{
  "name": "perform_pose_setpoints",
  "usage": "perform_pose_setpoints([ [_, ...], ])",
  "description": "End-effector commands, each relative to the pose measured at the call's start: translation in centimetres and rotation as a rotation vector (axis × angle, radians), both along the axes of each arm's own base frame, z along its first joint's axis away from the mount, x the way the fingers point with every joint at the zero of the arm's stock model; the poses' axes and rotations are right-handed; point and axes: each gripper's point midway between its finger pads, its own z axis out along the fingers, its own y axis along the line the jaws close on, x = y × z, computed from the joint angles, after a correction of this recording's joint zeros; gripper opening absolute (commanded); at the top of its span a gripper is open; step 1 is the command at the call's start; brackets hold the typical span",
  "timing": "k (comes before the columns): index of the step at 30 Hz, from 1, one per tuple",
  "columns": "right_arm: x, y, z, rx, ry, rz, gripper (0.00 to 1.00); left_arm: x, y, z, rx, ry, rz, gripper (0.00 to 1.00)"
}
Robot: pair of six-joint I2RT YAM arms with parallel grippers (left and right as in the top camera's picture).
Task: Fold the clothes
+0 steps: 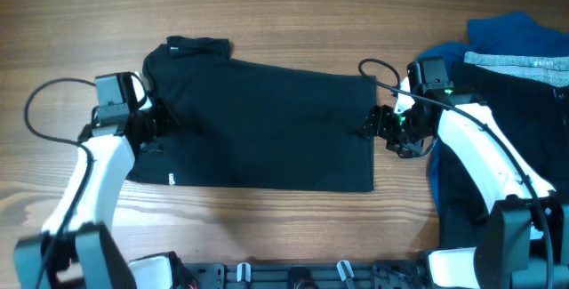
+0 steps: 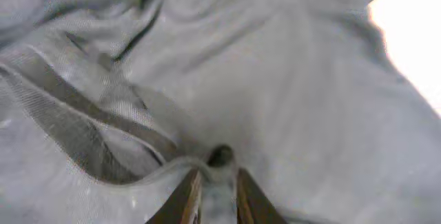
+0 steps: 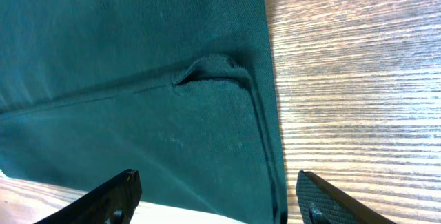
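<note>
The black shirt (image 1: 267,124) lies flat across the middle of the table, collar (image 1: 197,47) at the back left, small white lettering (image 1: 171,180) near its front left corner. My left gripper (image 1: 158,129) is at the shirt's left edge and is closing on a pinch of its fabric (image 2: 219,186), which fills the left wrist view. My right gripper (image 1: 373,127) is open at the shirt's right edge, its fingers (image 3: 217,196) spread just above the hem (image 3: 265,114), one over cloth and one over bare wood.
A bright blue garment (image 1: 516,36) and a black garment with a grey waistband (image 1: 516,60) lie at the far right, under my right arm. The wooden table (image 1: 284,13) shows behind and in front of the shirt.
</note>
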Motion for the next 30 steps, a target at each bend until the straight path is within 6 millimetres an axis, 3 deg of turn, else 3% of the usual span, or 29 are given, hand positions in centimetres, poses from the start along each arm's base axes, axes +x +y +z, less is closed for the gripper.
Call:
perform_pose_setpoints([
  [1,0.6,-0.4,0.7,-0.014,-0.03,-0.009,0.78,-0.4,-0.7,5.3,0.009,-0.094,-0.05,0.13],
  [3,0.7,-0.4,0.7,-0.014,-0.031,-0.009,0.78,-3.1,0.3,3.3,0.056,0.045,-0.012,0.04],
  [6,0.6,-0.4,0.7,-0.014,-0.031,-0.009,0.79,-5.4,2.3,-1.0,0.147,0.201,0.066,0.04],
  [11,0.7,-0.4,0.7,-0.014,-0.031,-0.009,0.8,-3.2,3.1,-5.7,0.161,0.232,0.09,0.04],
  [13,0.7,-0.4,0.7,-0.014,-0.031,-0.009,0.8,-1.8,2.8,-6.7,0.137,0.2,0.081,0.04],
  [19,0.8,-0.4,0.7,-0.013,-0.039,-0.009,0.81,2.9,2.4,-4.4,0.102,-0.015,0.063,0.04],
  [20,0.8,-0.4,0.7,-0.013,-0.039,-0.009,0.82,3.8,1.5,-3.7,0.053,-0.061,0.032,0.04],
  [22,0.8,-0.4,0.7,-0.014,-0.038,-0.009,0.81,4.3,-0.4,-2.5,-0.04,-0.096,-0.028,0.04],
  [24,1.1,-0.3,0.7,-0.013,-0.048,-0.009,0.81,4.0,-0.4,-0.9,-0.034,-0.09,-0.033,0.06],
  [25,1.7,-0.3,0.9,-0.01,-0.076,-0.009,0.81,4.1,-0.2,0.4,-0.014,-0.103,-0.05,0.08],
  [28,4.2,0.1,2.6,0.011,-0.173,-0.007,0.8,5.3,0.0,6.8,0.062,-0.194,-0.127,0.22],
  [30,7.0,0.4,5.7,0.016,-0.284,0.019,0.8,6.3,-0.1,10.6,0.111,-0.231,-0.19,0.31],
])
